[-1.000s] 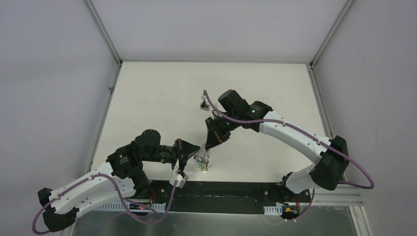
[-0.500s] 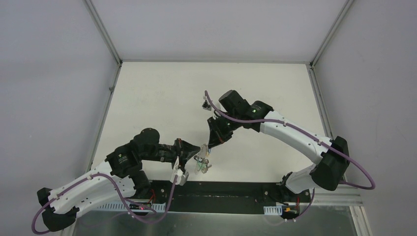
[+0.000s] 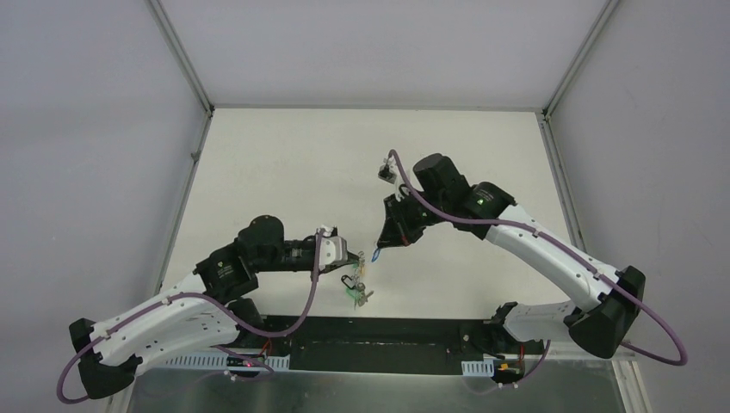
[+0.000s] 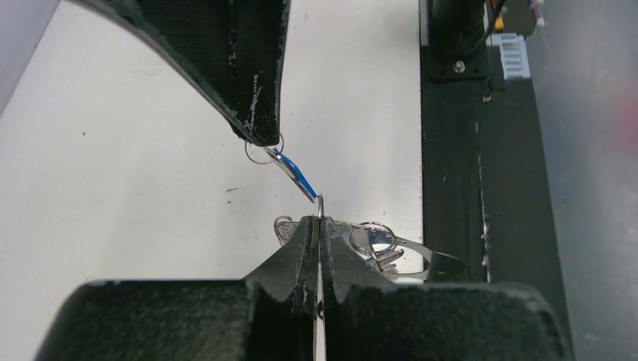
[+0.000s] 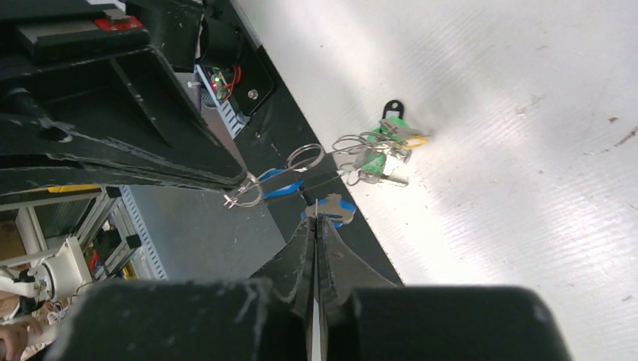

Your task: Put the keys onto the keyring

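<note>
Left wrist shows blue key (image 4: 297,171) between left hand (image 4: 318,226) and right hand (image 4: 263,138).

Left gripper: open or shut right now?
Shut. The left gripper has its fingers pressed together with no gap, pinching the keyring, whose thin wire pokes out above the tips.
</note>
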`<state>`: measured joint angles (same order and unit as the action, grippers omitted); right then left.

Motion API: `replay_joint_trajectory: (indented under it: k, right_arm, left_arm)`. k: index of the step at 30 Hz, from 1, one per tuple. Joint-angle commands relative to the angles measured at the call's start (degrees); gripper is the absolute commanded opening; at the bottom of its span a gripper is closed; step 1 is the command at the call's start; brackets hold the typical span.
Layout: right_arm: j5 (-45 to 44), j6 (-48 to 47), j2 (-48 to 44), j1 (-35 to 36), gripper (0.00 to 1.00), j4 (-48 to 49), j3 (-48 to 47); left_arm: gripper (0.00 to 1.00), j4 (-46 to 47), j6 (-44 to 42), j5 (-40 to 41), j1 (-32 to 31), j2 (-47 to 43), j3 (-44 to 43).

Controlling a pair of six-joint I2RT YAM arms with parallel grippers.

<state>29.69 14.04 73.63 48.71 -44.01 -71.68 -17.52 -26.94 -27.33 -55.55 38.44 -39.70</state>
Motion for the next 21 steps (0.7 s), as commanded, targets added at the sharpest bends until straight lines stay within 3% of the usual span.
replay_joint_trajectory:
  k: [1, 10, 21]
  right_arm:
    - [-0.1, 0.2, -2.8, -2.7, 0.00, 3.0, 1.8]
    - [2.7, 1.0, -4.2, -7.2, 0.00, 4.6, 5.9]
    - [4.6, 1.5, -4.1, -12.8, 0.00, 9.9, 14.7]
  left_arm:
    - [0.00, 12.4, 18.0, 5.5, -0.5, -1.1, 1.4]
    - [0.00, 31.2, 37.9, 13.4, -0.5, -0.8, 9.8]
    - [0.00, 53.8, 43.0, 19.0, -0.4, 2.2, 19.4]
